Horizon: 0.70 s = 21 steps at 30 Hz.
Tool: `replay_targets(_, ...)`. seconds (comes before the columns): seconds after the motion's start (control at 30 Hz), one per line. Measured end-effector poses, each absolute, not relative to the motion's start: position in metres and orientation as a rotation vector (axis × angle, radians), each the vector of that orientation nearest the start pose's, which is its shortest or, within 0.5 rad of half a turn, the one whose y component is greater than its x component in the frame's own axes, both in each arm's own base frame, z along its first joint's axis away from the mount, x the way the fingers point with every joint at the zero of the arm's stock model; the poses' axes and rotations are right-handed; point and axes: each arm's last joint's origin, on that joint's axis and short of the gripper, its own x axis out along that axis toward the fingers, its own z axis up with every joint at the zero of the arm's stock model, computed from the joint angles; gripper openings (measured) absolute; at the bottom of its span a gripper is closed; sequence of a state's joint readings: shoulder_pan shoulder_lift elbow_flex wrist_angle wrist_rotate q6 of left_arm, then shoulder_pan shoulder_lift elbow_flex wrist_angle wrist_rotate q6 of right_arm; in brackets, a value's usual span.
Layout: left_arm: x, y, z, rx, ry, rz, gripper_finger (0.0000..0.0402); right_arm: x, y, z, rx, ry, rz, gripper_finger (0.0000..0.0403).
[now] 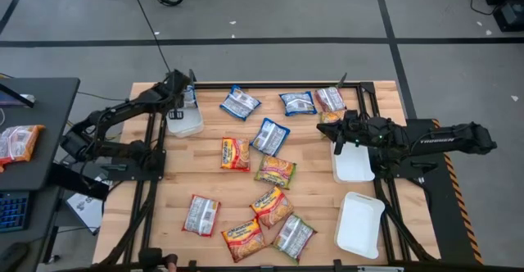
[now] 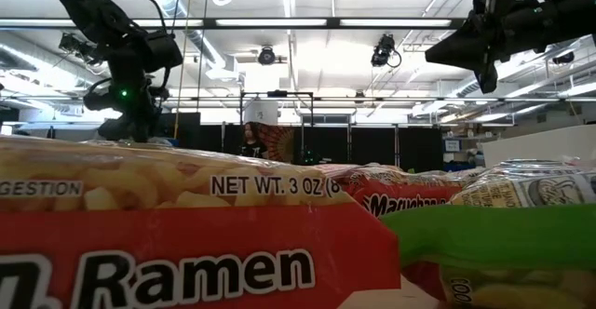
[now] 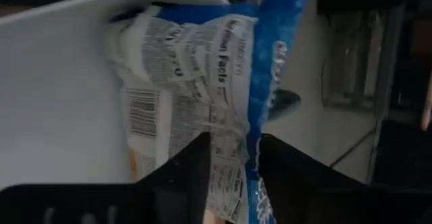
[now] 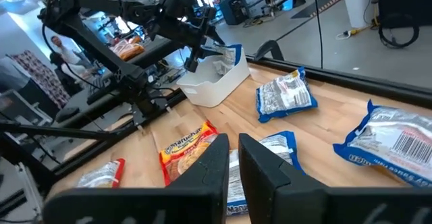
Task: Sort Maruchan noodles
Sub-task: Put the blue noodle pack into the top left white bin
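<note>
Our left gripper (image 3: 233,158) sits over the white tray (image 1: 187,123) at the table's far left corner, its jaws a little apart with a blue-white packet (image 3: 202,82) between them, the wrapper hanging into the tray. To finish this drop well, we judge we should spread the jaws fully and lift straight up, so the crinkled film does not drag back out. Our right gripper (image 4: 231,158) hovers above the table's right side, jaws nearly closed on nothing. The other noodle packets (image 1: 276,171) lie scattered across the wooden table (image 1: 319,215).
</note>
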State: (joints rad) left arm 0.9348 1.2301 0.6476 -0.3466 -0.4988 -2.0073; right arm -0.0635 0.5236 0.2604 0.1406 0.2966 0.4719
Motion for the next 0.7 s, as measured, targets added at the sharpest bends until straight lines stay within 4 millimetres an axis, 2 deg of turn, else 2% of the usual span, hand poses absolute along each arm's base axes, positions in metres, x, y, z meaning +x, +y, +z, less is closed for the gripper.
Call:
replay_targets(0.13, 0.123, 0.19, 0.204, -1.581, -0.65, 1.763, 0.018, 0.137, -0.017, 0.218, 0.424, 0.04, -0.382, 0.007)
replay_targets(0.3, 0.118, 0.185, 0.219, -1.517, -0.712, 1.718, 0.0207, 0.137, -0.017, 0.218, 0.408, 0.044, -0.382, 0.0104)
replay_targets(0.53, 0.11, 0.176, 0.24, -1.436, -0.781, 1.652, 0.0213, 0.137, -0.017, 0.218, 0.382, 0.049, -0.38, 0.0125)
replay_targets(0.7, 0.116, 0.172, 0.261, -1.361, -0.834, 1.487, 0.0213, 0.137, -0.017, 0.218, 0.37, 0.052, -0.38, 0.0125)
